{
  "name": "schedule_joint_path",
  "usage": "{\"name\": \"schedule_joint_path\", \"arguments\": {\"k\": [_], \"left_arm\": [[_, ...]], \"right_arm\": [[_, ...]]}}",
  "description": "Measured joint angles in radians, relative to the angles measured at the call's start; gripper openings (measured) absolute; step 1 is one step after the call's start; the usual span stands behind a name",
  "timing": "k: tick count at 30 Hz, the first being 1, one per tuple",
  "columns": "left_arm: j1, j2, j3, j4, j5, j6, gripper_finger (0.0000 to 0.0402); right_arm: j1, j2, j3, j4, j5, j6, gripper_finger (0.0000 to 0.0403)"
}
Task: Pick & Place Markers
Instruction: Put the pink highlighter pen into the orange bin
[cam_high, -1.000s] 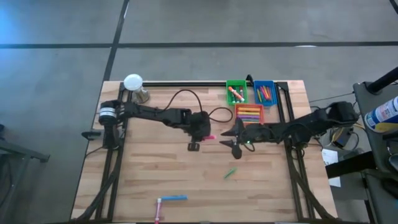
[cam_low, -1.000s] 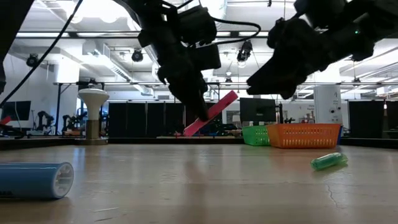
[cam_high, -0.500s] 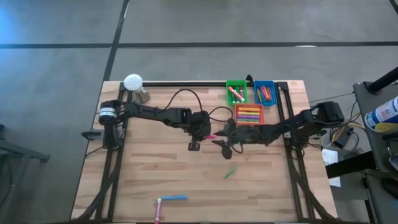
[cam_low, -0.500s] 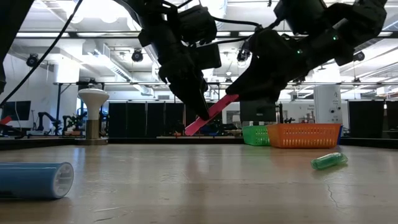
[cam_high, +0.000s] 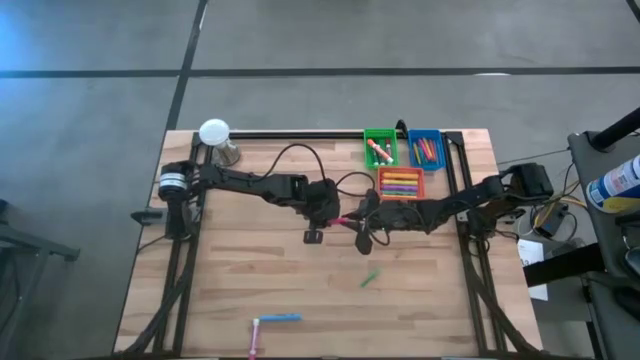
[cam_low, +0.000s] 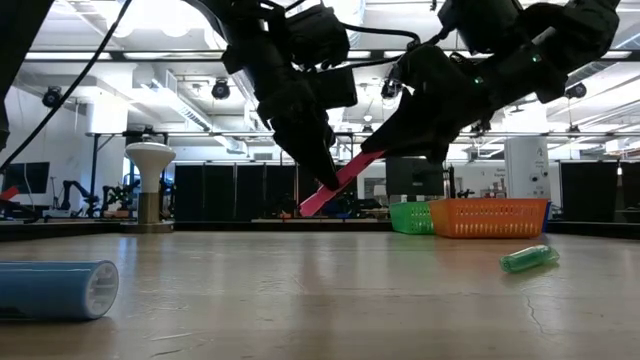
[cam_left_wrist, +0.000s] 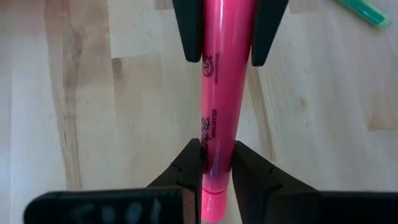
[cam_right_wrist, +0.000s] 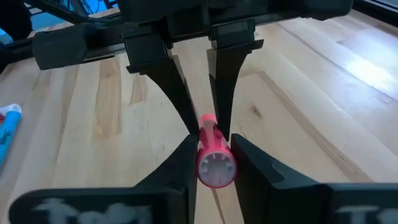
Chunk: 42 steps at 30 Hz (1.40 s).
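Observation:
A pink marker hangs tilted above the table's middle, held at both ends. My left gripper is shut on its lower end, and my right gripper is shut on its upper end. A green marker lies on its side on the wood, nearer the front. At the near edge lie a blue marker and a pink-and-white marker. My left gripper pinches the pink marker's barrel near its lower end between its two fingers, which lie across it. The fingers slant down from above. The marker is clear of the table and tilts up toward the right arm. My right gripper pinches the marker's upper end between its two fingers, one on each side. It comes slanting down from the table's right side, looking along the marker.
A green bin, a blue bin and an orange bin, each holding markers, stand at the far right. A white-topped stand is at the far left corner. A black cable loops behind the left arm.
My right gripper has moved toward the table's left, up to the pink marker, and shut on its upper end. The marker has stayed tilted and clear of the table in my left gripper.

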Motion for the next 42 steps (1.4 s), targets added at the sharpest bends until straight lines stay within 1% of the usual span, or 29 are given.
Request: {"name": "schedule_joint_path", "arguments": {"k": [3,6,8,11,13,18,24,28,32,34,37,40,42], "left_arm": [[0.0,-0.015,0.0,0.002,-0.011,-0.029,0.0071],[0.007,-0.057,-0.007,-0.041,-0.025,-0.036,0.0096],[0.016,-0.096,-0.033,-0.033,-0.026,-0.034,0.0112],[0.028,-0.16,-0.116,0.052,-0.024,-0.048,0.0125],[0.034,-0.206,-0.187,0.161,-0.002,-0.065,0.0127],[0.049,-0.309,-0.38,0.427,0.076,-0.152,0.0127],[0.049,-0.426,-0.591,0.789,0.101,-0.267,0.0128],[0.049,-0.499,-0.694,0.944,0.11,-0.319,0.0128],[0.049,-0.543,-0.766,1.029,0.116,-0.354,0.0128],[0.049,-0.549,-0.782,1.026,0.116,-0.382,0.0128],[0.049,-0.543,-0.789,1.015,0.116,-0.417,0.0128],[0.049,-0.538,-0.789,1.014,0.113,-0.419,0.0127],[0.049,-0.538,-0.789,1.019,0.093,-0.407,0.0118]], "right_arm": [[0.0,-0.03,-0.001,-0.043,-0.001,0.002,0.0069],[-0.001,-0.101,-0.015,-0.123,-0.003,0.006,0.0073],[0.001,-0.168,-0.026,-0.208,0.05,0.015,0.0074],[-0.001,-0.302,-0.044,-0.386,0.163,0.05,0.0073],[-0.006,-0.394,-0.056,-0.512,0.218,0.066,0.0073],[-0.075,-0.635,-0.083,-0.786,0.288,0.17,0.0074],[-0.179,-0.858,-0.131,-0.926,0.278,0.246,0.0074],[-0.237,-0.937,-0.174,-0.934,0.236,0.291,0.0075],[-0.305,-0.959,-0.214,-0.936,0.172,0.339,0.0076],[-0.335,-0.959,-0.235,-0.922,0.126,0.344,0.0076],[-0.373,-0.956,-0.254,-0.904,0.089,0.354,0.0081],[-0.396,-0.951,-0.257,-0.901,0.076,0.355,0.0095],[-0.403,-0.949,-0.257,-0.897,0.074,0.353,0.0108]]}}
